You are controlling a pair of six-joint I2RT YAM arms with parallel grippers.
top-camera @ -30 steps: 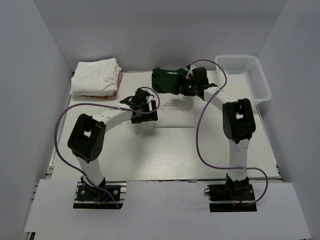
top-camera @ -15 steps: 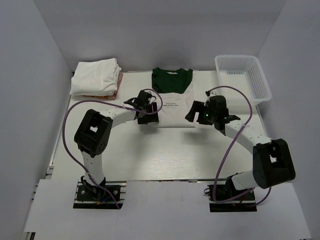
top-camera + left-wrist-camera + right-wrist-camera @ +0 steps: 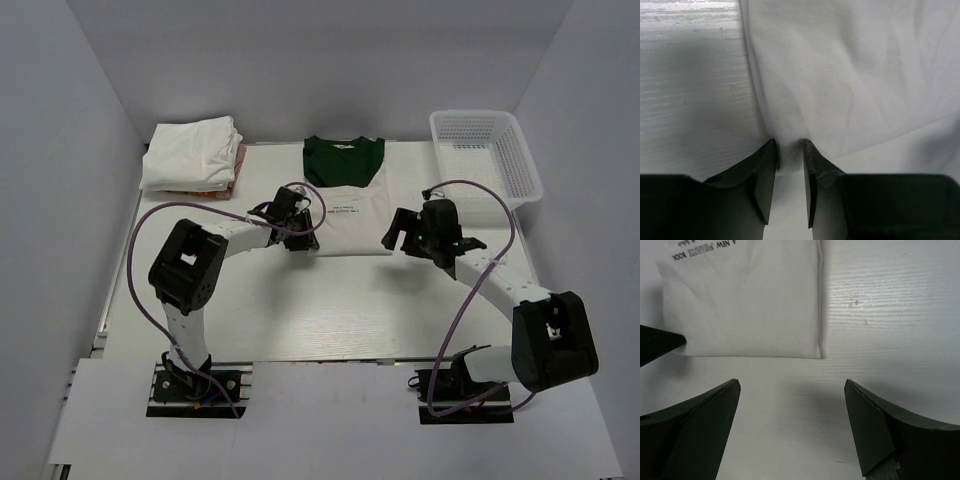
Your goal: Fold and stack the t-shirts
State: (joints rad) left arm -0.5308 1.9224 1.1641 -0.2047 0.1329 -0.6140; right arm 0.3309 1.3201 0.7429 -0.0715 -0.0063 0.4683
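Top external: white table (image 3: 330, 310), grey walls (image 3: 330, 60), left gripper (image 3: 300, 238) pinching folded tee (image 3: 350, 222).

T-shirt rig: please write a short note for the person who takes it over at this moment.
Left claw: closed on the near-left corner of the green-collared t-shirt.
Right claw: open, empty, by its near-right corner.
Folded stack: far left of the table.
Done: this shirt's sides look folded in.
Left: fold it in half, put it on the stack.
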